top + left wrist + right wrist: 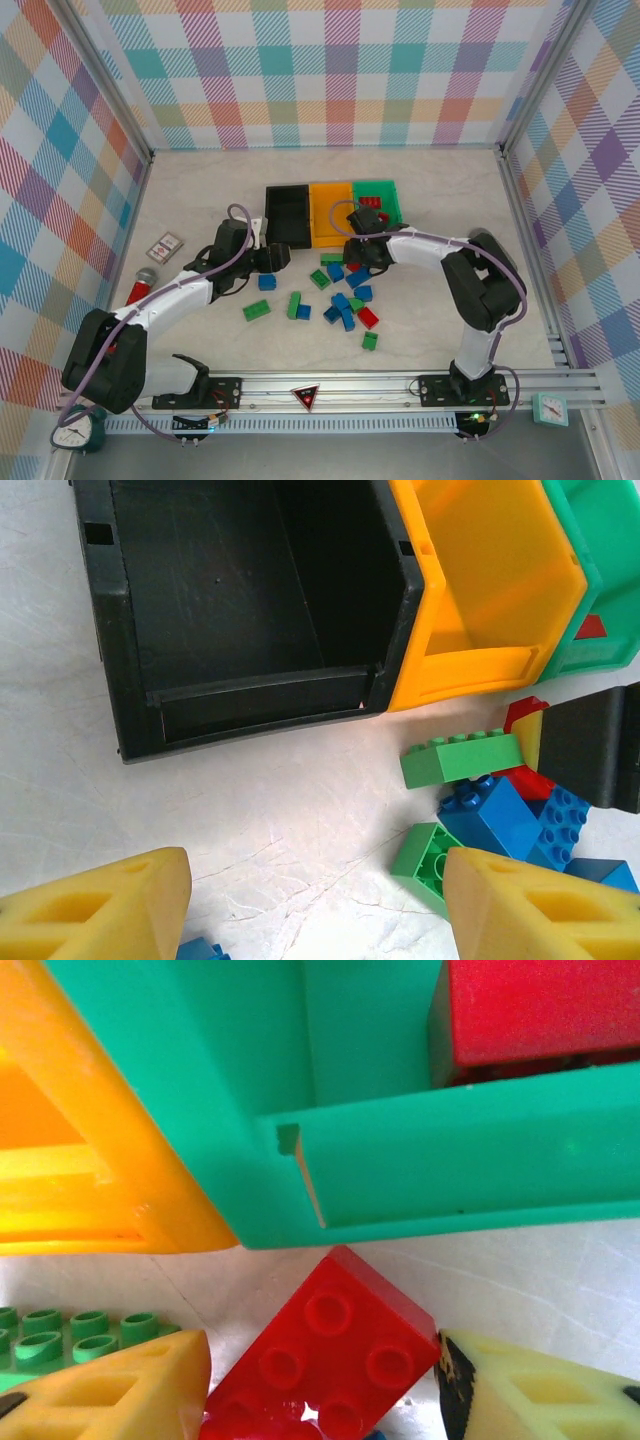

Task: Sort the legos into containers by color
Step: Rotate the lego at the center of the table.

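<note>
With the right hand [322,1352] we straddle a skewed red brick [335,1325], pinch uncertain; it may pivot free.

Bare table [200,195] left of the bins [330,215] is open; scattered bricks [345,300] crowd their near side.

Black bin [110,630] beside orange bin [490,570]

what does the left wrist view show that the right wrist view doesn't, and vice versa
Left wrist adds the black bin and a clear look at the blue bricks. Right wrist adds the studded top of the red brick lying just outside the green bin. Both share the orange bin, the green bin beside it, and a second red brick inside the green one.
</note>
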Motion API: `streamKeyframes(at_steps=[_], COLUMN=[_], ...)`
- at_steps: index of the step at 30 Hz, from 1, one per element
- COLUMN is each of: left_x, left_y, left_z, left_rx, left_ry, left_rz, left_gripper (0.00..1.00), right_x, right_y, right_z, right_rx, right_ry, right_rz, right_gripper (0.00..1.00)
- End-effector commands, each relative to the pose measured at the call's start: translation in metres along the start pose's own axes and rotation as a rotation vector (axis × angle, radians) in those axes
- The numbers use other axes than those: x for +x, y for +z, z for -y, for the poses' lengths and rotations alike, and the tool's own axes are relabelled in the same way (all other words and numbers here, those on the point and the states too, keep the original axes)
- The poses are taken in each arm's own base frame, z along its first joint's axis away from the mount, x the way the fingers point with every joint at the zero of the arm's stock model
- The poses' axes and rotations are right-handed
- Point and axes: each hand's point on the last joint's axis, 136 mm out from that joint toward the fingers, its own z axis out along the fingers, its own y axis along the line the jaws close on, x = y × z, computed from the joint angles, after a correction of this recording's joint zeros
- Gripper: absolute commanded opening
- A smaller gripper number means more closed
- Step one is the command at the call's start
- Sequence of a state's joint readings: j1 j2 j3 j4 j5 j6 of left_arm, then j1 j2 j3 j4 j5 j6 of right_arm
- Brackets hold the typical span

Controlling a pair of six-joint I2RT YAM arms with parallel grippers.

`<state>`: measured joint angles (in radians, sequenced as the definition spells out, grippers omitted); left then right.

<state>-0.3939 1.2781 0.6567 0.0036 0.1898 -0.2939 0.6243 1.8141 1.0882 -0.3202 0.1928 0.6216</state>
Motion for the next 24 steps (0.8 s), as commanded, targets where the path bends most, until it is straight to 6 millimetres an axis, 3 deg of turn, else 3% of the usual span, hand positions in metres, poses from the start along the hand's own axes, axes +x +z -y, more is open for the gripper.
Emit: streamKeyframes(at_steps=[1,13,24], left_x=[-0.003,-0.004,-0.007], left_y=[-0.006,-0.007,-0.012], left_z=[-0.002,-0.002,0.002], left_rx=[0.0,-0.002,0.011], left_ry=[0.008,0.011,0.012], left_rz=[0.019,0.024,0.037], left_gripper=[0.67,0.68,0.68], right_x=[0.009,0.004,0.003], right_y=[0.005,-0.014,-0.019], right_z=[0.009,0.02,0.016], right_rx=[0.063,0.107,0.087], right_ry=[-0.01,-0.077,-0.193], right_rz=[-0.027,0.014,-0.001], right_gripper=[0.58,0.38,0.34])
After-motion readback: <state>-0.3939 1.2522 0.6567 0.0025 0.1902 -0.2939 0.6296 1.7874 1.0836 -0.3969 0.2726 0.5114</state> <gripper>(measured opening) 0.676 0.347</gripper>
